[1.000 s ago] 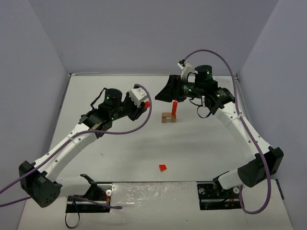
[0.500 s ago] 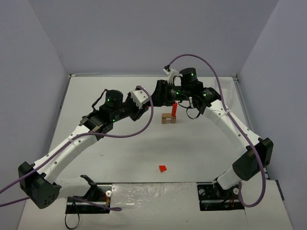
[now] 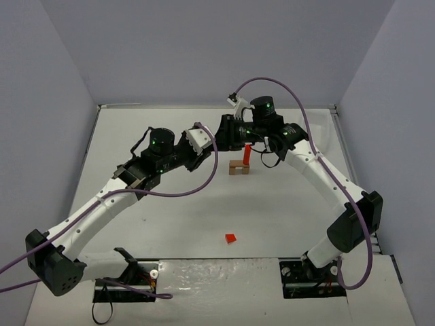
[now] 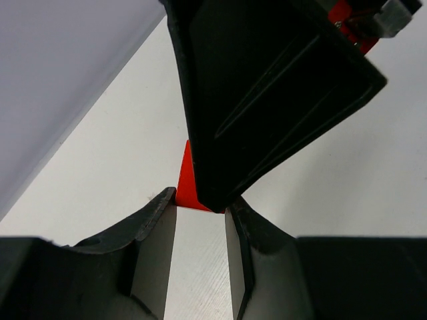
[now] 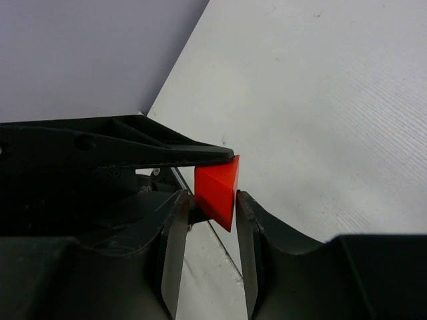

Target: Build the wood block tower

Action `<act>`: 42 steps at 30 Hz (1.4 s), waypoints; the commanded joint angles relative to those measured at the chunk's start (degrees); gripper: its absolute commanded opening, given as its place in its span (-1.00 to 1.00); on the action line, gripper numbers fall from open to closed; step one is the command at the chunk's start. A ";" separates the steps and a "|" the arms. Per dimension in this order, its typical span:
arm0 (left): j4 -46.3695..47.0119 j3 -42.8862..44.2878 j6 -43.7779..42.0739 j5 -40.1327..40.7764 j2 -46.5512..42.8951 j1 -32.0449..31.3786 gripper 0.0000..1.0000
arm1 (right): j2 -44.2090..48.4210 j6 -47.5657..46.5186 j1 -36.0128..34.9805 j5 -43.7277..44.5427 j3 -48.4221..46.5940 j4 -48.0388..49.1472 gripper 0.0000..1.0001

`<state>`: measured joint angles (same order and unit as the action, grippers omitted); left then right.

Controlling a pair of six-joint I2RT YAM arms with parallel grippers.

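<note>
Straddling red wedge [image 5: 217,190], unseen overhead.

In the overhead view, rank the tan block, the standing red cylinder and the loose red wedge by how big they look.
1. tan block, clearly largest.
2. standing red cylinder and loose red wedge: too alike to rank; the cylinder is longer but thinner, and the wedge lies nearer the camera.
</note>
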<state>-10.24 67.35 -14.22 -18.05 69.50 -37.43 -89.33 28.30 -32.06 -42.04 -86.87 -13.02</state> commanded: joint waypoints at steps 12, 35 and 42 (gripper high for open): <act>6.15 -2.66 0.15 0.53 -3.20 -0.20 -0.51 | -0.95 -5.79 -1.41 0.49 -1.13 1.95 -1.00; -15.40 -16.28 28.40 19.57 -26.43 14.69 0.33 | -11.92 -47.32 -20.94 34.99 7.30 1.90 -1.00; -19.32 -17.16 28.41 21.97 -30.48 16.17 0.35 | -18.85 -53.59 -26.46 40.22 8.45 3.47 -1.00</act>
<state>-27.99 49.76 12.47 1.45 41.24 -22.02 -107.34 -19.40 -57.19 -7.50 -78.43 -12.85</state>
